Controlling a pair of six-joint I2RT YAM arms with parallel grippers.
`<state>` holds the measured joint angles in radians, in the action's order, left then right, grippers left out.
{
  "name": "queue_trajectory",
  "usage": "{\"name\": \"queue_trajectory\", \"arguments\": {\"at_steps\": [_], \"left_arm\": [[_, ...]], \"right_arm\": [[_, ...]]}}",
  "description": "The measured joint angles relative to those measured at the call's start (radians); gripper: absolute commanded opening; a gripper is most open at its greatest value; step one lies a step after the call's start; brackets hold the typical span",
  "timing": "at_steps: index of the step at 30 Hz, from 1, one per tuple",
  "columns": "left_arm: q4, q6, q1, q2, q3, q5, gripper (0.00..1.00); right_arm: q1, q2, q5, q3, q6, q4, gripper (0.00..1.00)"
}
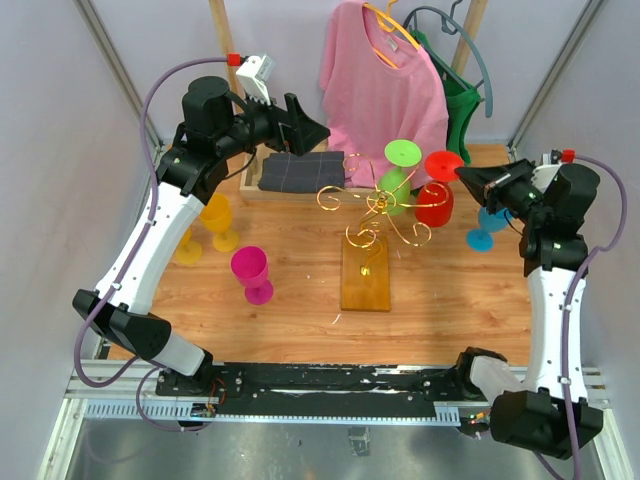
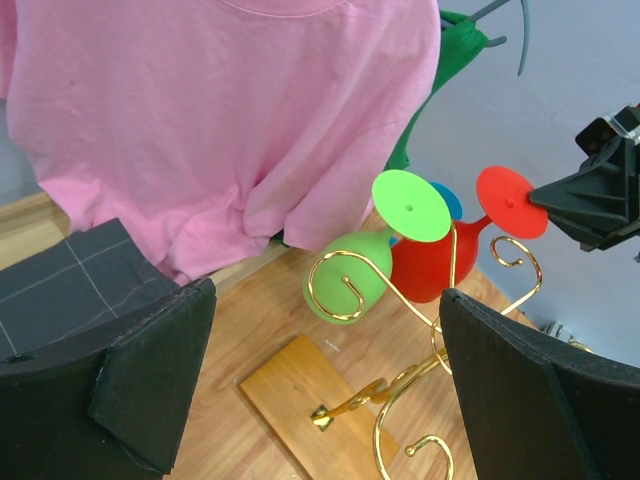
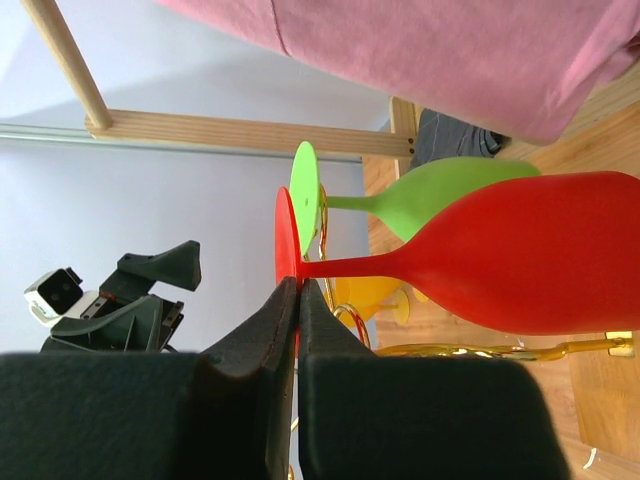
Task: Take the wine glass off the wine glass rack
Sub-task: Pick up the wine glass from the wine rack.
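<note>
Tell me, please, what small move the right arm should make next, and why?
Probably draw the right gripper slowly back toward its own side, sliding the red wine glass out along the gold wire of the wine glass rack. Its fingers look shut on the rim of the glass's foot, and the glass hangs upside down from the rack.
</note>
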<state>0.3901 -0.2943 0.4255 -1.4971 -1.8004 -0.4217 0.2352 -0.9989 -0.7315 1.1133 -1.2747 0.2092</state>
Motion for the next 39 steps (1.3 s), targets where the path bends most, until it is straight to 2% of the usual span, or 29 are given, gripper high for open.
{"name": "queue_trajectory", "arguments": {"at_steps": [10,18,39], "left_arm": [[0.000,0.001,0.000,0.000,0.000,0.000,0.99],[0.000,0.001,0.000,0.000,0.000,0.000,0.99],[0.000,0.001,0.000,0.000,0.000,-0.001,0.99]], "right_arm": [[0.074,0.049,-0.021,-0.017,0.010,0.052,0.01],[0.145,0.156,-0.039,-0.064,0.046,0.145,0.01],[0.187,0.290,-0.006,-0.037,0.105,0.385,0.01]]}}
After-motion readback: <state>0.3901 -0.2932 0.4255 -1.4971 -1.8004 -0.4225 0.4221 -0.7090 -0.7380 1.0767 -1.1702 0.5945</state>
